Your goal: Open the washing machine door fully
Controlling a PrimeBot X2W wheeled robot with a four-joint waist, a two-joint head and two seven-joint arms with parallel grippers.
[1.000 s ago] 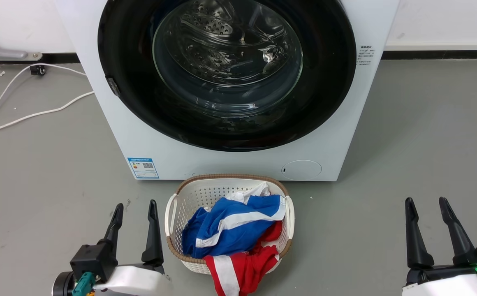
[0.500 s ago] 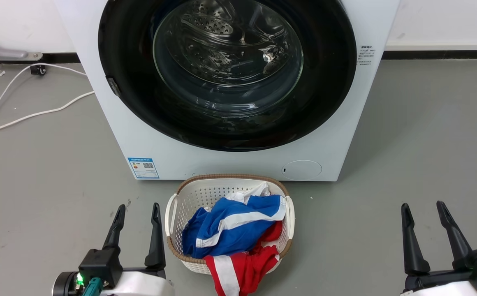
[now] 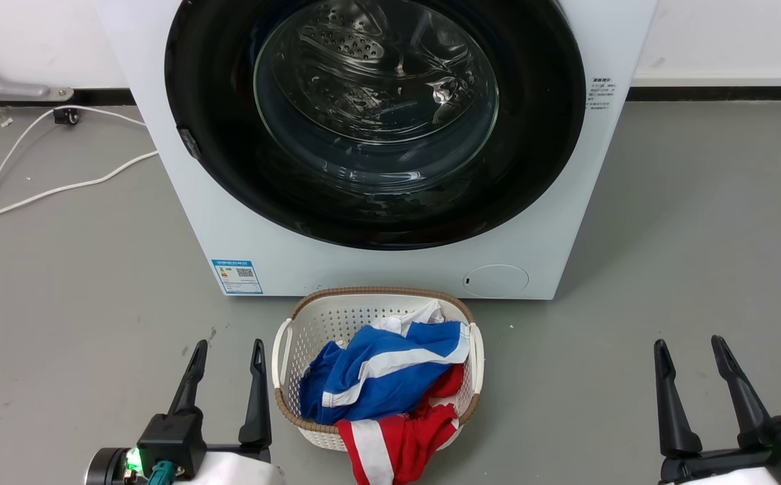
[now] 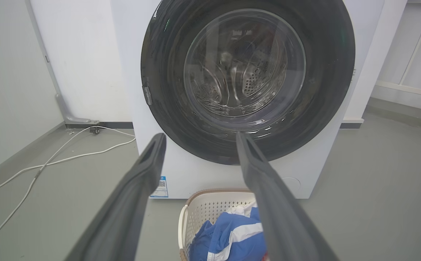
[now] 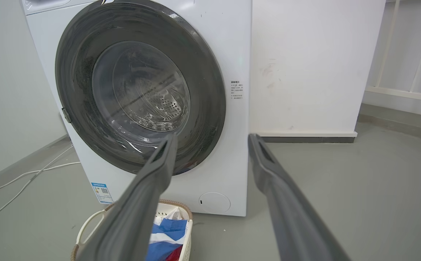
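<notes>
— So, where's the washing machine door?
— Shut on the washing machine front; left gripper and right gripper well short, jaws wide, empty.
— Risk?
— Slipping off its glossy rim, or clipping the laundry basket before the machine.

White laundry basket near centre, blue-and-white garment piled inside, red one spilling over its near rim, white cable trailing far left

The left gripper holds its two dark fingers spread apart, pointing at the closed washing machine door. In front of the white washing machine stands a laundry basket holding blue-and-white cloth. A white cable trails across the grey floor.
</notes>
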